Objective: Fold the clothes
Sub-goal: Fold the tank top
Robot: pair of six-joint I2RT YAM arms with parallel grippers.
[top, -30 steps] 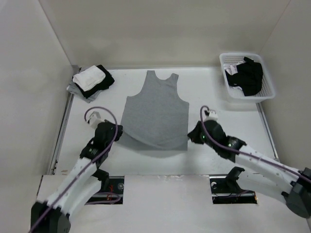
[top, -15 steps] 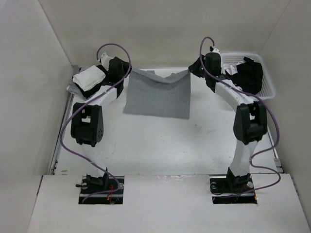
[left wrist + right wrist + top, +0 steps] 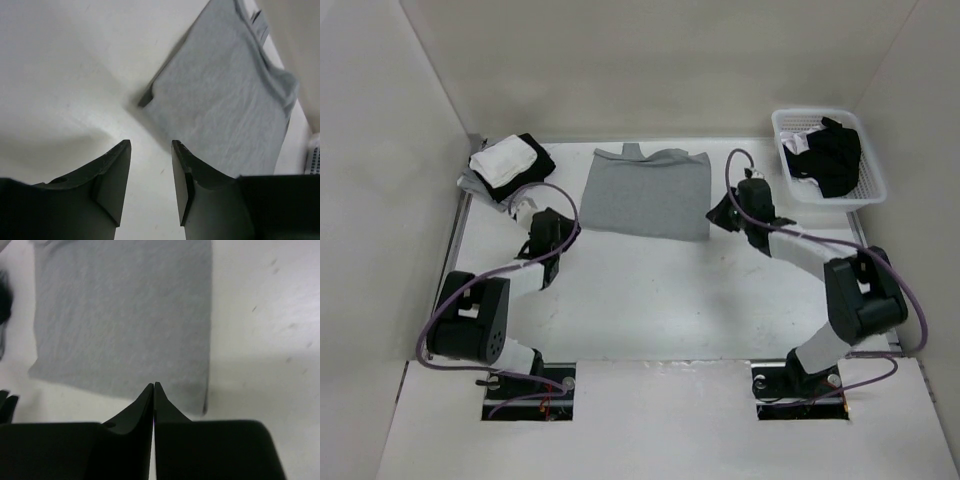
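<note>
Tank top (image 3: pixel 648 192) lies far centre on the table (image 3: pixel 650 290), folded in half once, with more folds to come. Left gripper (image 3: pixel 150 145) gapes empty; right gripper (image 3: pixel 154 385) is pressed together, holding nothing.

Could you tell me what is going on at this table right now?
Two robot arms are folding a grey tank top, which lies doubled over on the table. Neither gripper holds it: the left gripper stands open near its near-left corner, and the right gripper is shut by its near-right corner.
</note>
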